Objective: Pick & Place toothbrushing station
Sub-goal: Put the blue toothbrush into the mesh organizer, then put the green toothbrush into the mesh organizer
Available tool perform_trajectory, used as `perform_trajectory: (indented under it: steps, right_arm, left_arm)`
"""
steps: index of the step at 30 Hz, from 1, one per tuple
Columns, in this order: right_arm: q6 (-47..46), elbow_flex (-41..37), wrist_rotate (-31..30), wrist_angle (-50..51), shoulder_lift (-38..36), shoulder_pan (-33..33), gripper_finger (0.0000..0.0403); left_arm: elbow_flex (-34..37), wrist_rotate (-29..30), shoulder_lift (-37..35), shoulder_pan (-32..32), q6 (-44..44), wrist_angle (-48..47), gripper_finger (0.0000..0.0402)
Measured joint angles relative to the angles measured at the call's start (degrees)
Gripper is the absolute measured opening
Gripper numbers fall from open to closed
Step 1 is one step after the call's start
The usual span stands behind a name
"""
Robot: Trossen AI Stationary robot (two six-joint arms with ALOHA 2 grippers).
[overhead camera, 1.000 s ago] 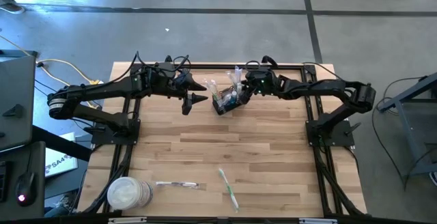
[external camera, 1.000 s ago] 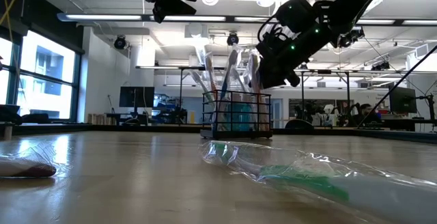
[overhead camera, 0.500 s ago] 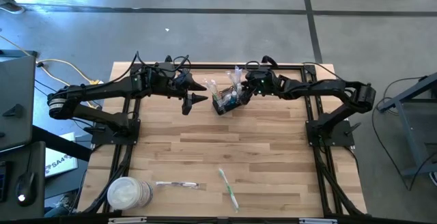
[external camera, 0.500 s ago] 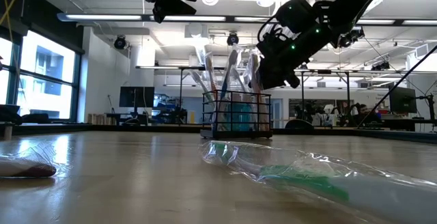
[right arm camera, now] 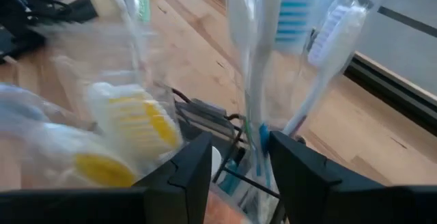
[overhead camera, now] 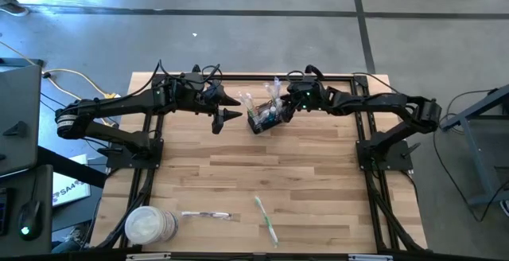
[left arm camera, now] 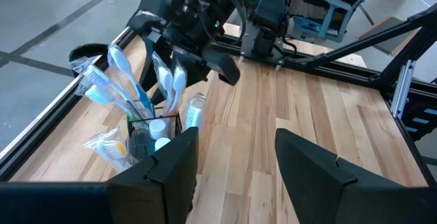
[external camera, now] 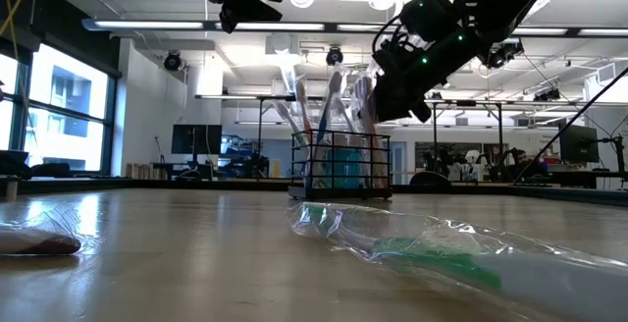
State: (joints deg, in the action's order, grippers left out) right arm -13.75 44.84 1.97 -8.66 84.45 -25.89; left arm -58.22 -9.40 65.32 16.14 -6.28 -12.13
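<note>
The toothbrushing station, a black wire-mesh basket [overhead camera: 261, 122] [external camera: 340, 165] [left arm camera: 153, 138], stands on its base at the table's far middle, and several wrapped toothbrushes stick up out of it. My right gripper [overhead camera: 281, 111] [external camera: 381, 111] [right arm camera: 240, 176] hangs at the basket's right side. It is open, with one finger on either side of a wrapped toothbrush [right arm camera: 249, 80] that stands in the basket; I cannot tell whether they touch it. My left gripper [overhead camera: 229, 115] [left arm camera: 235, 173] hovers open and empty, higher up and left of the basket.
Near the front edge lie a round white tub [overhead camera: 149, 225], a wrapped toothbrush [overhead camera: 208, 215] beside it and a green wrapped toothbrush [overhead camera: 266, 220] [external camera: 442, 253]. Bare wood lies between them and the basket. Black frame rails run along the table's sides.
My right gripper has risen slightly beside the basket's toothbrushes. The basket and its brushes stand as before.
</note>
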Motion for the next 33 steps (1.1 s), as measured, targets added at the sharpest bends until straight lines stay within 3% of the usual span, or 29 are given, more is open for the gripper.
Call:
perform_trajectory:
  steps: [17, 28, 31, 33]
  right_arm:
    - [-1.52, 0.09, 0.99, 6.43, -3.47, -1.11, 0.0140]
    - [-1.57, 0.07, -3.79, 19.02, -13.94, -1.02, 0.0140]
    - [-4.36, 0.04, 0.48, 22.60, -17.93, -0.41, 0.0138]
    - [-5.81, 0.04, 9.31, 22.83, -20.70, 0.04, 0.0136]
  left_arm:
    - [0.00, 0.01, 0.00, -0.02, 1.01, 0.31, 0.0193]
    - [0.00, 0.00, -0.01, -0.02, 0.04, 0.17, 0.0193]
    - [0.00, -0.99, 0.00, -0.02, -1.37, -0.05, 0.0193]
    - [0.00, -3.06, 0.00, -0.02, -2.92, -0.06, 0.0193]
